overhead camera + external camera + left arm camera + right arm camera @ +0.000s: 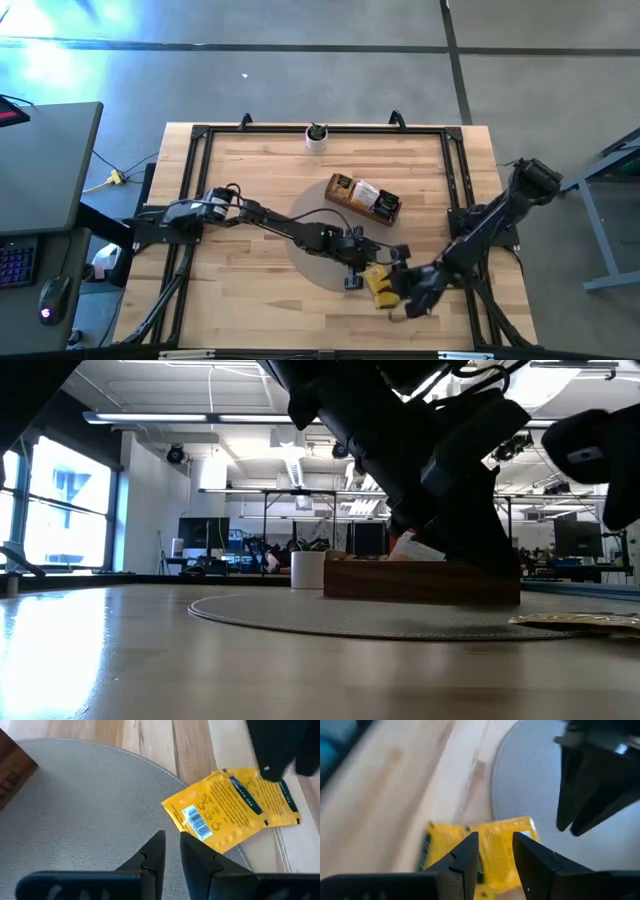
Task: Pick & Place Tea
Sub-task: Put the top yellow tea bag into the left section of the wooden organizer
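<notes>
Two yellow tea sachets (215, 812) (274, 795) lie flat and overlapping, one partly on the edge of the round grey mat (85, 805), the other on the wooden table. My left gripper (172, 838) is over the mat just beside them, its fingers a narrow gap apart with nothing between. My right gripper (495, 839) stands open above the same sachets (492, 845), coming from the table's right. More tea lies in the brown tray (363, 198) on the mat's far side.
A small white pot with a plant (316, 137) stands at the table's far edge. A black frame (200, 140) borders the tabletop. The two grippers (354, 280) (393, 297) are close together near the front right of the mat.
</notes>
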You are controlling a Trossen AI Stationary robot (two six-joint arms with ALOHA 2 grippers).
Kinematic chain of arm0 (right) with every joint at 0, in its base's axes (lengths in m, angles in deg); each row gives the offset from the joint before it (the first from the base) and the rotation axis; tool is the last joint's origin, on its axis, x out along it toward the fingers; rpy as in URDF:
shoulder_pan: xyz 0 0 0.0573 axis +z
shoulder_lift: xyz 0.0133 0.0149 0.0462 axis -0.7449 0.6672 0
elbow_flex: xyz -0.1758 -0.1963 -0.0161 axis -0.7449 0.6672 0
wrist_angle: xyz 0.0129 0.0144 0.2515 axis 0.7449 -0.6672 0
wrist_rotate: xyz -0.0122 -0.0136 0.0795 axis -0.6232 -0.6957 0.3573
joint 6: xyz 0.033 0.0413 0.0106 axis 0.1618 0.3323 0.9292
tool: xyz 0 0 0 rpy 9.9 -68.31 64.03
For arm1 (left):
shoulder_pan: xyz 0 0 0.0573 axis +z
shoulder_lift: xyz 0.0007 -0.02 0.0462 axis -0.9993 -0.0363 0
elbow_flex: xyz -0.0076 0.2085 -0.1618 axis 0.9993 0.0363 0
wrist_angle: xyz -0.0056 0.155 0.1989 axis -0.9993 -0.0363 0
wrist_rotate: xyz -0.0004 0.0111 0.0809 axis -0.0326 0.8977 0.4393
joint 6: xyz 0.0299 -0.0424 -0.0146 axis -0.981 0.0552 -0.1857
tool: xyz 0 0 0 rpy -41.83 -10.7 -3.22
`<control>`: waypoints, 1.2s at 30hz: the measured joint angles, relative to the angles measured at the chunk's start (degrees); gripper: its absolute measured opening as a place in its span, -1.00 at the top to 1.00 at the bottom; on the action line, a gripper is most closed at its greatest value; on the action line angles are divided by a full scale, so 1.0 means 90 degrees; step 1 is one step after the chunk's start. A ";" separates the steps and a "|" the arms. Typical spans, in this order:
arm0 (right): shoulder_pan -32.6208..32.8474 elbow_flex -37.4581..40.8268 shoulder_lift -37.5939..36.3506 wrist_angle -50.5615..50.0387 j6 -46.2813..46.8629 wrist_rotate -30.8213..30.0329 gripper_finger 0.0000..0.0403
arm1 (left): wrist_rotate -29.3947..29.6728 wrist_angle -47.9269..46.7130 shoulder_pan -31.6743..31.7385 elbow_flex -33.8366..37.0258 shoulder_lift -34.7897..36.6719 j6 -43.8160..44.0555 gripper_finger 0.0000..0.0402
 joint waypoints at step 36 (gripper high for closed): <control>0.0540 0.0014 0.1376 0.0600 -0.1933 -0.1524 0.43 | -0.1461 0.0710 0.0192 -0.0006 -0.0572 0.0792 0.71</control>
